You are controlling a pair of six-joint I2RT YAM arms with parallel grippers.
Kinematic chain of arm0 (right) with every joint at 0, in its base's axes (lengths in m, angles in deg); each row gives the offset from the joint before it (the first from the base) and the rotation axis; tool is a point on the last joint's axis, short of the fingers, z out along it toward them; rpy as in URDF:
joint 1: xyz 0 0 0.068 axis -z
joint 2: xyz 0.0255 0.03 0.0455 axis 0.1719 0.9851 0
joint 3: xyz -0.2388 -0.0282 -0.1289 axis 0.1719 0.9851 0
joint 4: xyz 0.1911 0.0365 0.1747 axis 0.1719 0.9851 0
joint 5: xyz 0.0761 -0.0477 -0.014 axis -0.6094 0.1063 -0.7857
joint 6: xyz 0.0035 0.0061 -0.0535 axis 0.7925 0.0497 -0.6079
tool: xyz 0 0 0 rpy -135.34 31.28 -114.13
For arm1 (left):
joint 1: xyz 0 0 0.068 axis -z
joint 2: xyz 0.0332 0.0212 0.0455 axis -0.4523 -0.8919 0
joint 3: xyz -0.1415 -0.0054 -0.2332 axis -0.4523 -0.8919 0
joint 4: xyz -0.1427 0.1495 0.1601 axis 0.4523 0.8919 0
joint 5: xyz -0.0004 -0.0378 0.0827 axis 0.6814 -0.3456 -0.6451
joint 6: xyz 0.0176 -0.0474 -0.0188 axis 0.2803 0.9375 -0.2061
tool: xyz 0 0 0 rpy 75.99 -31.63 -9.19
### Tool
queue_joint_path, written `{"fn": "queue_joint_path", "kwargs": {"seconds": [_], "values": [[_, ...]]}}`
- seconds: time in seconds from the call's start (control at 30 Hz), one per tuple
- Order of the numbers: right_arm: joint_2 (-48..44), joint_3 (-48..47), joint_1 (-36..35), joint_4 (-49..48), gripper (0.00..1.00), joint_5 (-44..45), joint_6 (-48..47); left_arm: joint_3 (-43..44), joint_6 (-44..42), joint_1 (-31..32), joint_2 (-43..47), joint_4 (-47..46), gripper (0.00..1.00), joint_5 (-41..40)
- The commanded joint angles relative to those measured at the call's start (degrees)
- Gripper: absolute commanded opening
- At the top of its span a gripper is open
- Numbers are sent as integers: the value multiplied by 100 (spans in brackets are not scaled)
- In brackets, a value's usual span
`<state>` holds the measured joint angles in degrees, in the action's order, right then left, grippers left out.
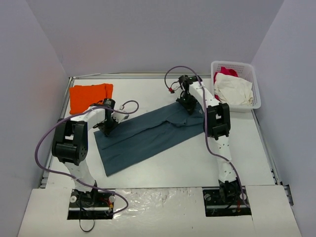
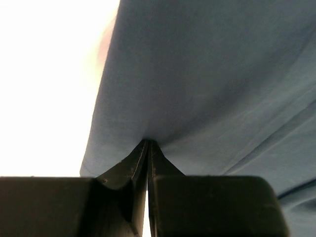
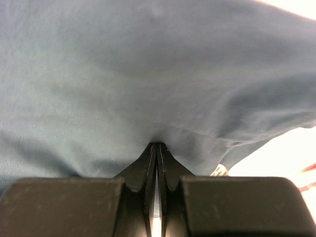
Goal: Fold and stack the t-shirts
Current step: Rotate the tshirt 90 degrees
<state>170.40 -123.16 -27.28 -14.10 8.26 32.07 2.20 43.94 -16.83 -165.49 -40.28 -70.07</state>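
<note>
The dark slate-blue t-shirt lies in a long slanting band across the middle of the table. My left gripper is at its left end, shut, its tips pinching the blue cloth at the left gripper's tip. My right gripper is at the shirt's far right end, also shut, with blue cloth gathered at the right gripper's tip. The bright orange t-shirt lies folded at the back left, apart from both grippers.
A white basket stands at the back right holding a white garment and a red-pink garment. Grey walls close in the table on three sides. A small label shows at the blue shirt's edge.
</note>
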Motion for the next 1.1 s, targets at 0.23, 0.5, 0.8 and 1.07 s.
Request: {"fn": "queue_joint_path", "kwargs": {"seconds": [0.23, 0.5, 0.8, 1.07], "values": [[422, -874, -204, -46, 0, 101, -142, -1, 255, -233, 244, 580, 2, -427], [-615, -135, -256, -618, 34, 224, -19, 631, 458, -224, 1254, 1283, 2, 46], [-942, 507, -300, -838, 33, -443, 77, 228, 484, -356, 2485, 853, 2, 1118], [-932, 779, -590, -821, 29, -892, -27, -334, 431, -813, 3215, 906, 2, 1374]]}}
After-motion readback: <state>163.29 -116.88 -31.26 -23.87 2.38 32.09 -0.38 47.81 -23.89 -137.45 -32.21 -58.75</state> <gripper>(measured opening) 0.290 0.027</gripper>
